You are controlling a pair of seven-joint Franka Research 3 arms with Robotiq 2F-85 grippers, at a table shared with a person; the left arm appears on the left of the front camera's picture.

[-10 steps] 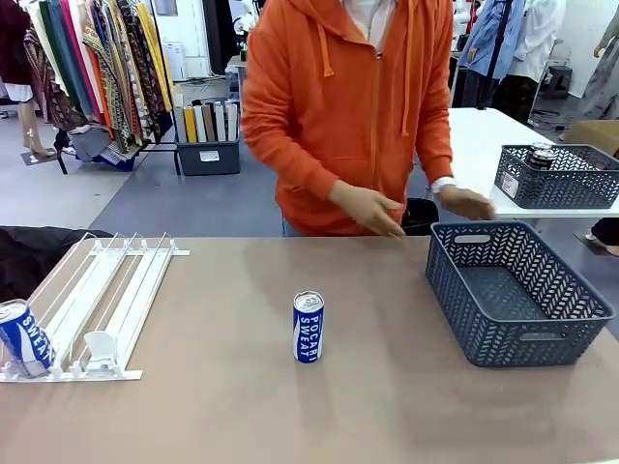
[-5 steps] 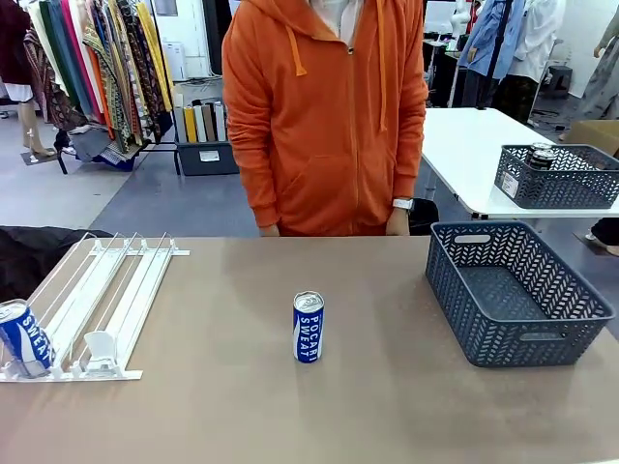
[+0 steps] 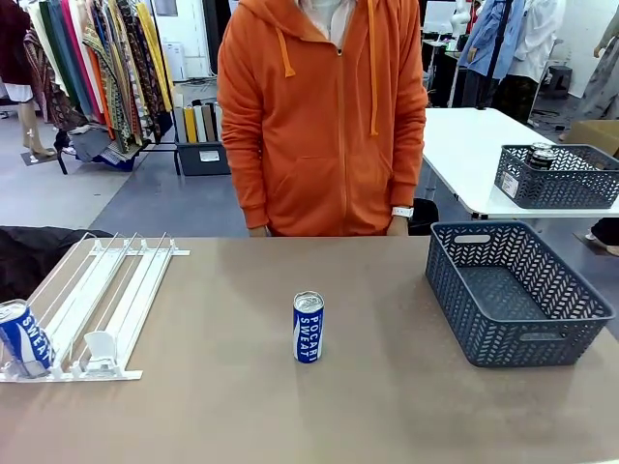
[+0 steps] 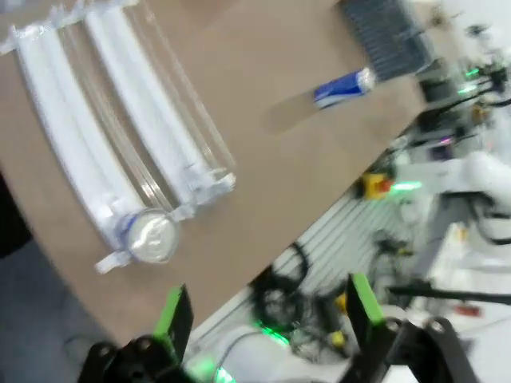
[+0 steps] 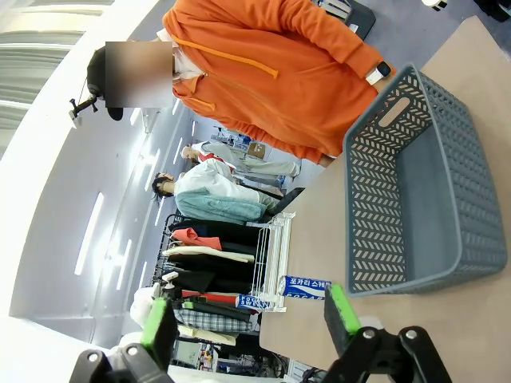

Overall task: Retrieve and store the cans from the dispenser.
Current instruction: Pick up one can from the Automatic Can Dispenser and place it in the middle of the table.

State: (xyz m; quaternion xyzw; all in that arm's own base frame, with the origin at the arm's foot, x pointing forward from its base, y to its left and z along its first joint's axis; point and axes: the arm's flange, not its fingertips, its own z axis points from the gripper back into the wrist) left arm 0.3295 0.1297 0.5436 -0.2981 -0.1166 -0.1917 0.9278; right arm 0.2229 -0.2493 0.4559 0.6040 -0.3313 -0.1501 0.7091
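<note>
The person [image 3: 324,126] had drawn back upright, leaving you the Pocari Sweat can [image 3: 308,328] to store; your left gripper [image 4: 267,313] and right gripper [image 5: 249,319] gaped wide, empty.

- Front view: bright, even light from overhead. It is sharp from the table [image 3: 387,406] to the far clothes racks, with no glare.
- The standing can [image 3: 308,327] throws just a faint, soft shadow at its foot; the inside of the grey basket [image 3: 522,333] is slightly darker.
- Left wrist view: motion blur all over. The dispenser [image 4: 120,152] rails are streaked, and the racked can [image 4: 152,237] has a pale sheen on its silver top.
- Small green lights beyond the table edge bloom into smears.
- Right wrist view: crisp, yet wide-angle bending bows the basket rim, and the ceiling strip lights at the left are washed out white.
</note>
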